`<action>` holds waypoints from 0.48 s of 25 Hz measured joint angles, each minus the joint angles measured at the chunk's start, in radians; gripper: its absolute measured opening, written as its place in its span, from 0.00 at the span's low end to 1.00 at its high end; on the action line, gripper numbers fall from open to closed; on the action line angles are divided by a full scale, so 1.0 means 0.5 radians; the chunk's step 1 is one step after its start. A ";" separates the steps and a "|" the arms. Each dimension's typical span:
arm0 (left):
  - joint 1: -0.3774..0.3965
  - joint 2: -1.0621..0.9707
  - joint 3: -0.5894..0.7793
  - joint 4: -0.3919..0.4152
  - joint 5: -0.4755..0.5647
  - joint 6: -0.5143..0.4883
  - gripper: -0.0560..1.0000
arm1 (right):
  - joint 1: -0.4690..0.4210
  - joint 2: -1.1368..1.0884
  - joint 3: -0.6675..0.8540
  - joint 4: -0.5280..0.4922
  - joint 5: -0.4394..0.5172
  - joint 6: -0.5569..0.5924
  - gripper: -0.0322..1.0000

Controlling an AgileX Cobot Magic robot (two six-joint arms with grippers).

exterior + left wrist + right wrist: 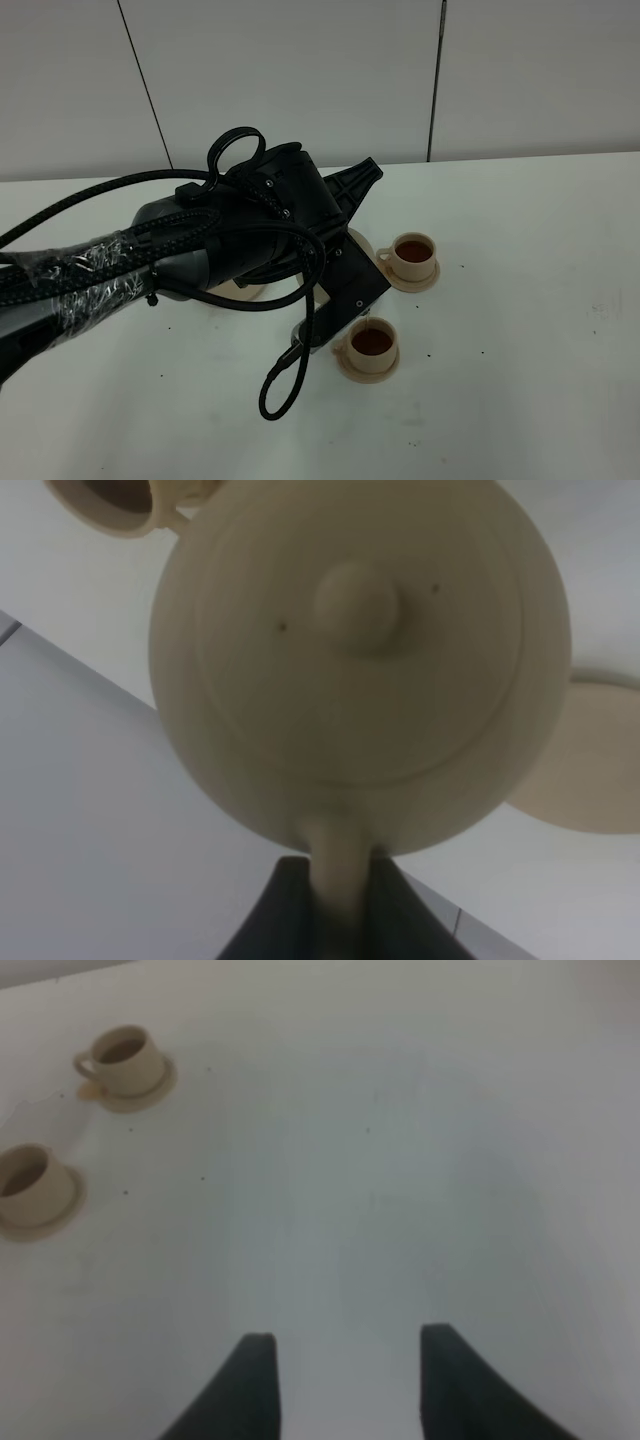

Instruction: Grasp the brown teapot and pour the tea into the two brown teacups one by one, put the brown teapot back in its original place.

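The left pincer (335, 900) is clamped on the handle of the brown teapot (360, 660), held above the desk (520, 400). Both teacups (413, 252) (372, 343) look filled, so returning the pot level onto the wide saucer (590, 770) is judged next. The right pincer (345, 1380) is spread, empty.
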 joint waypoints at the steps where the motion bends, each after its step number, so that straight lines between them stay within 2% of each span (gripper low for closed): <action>1: 0.000 0.000 0.000 0.000 0.000 0.000 0.21 | 0.000 0.000 0.000 0.000 0.000 0.000 0.35; 12: -0.029 0.000 0.000 -0.007 -0.017 0.000 0.21 | 0.000 0.000 0.000 0.000 0.000 0.000 0.35</action>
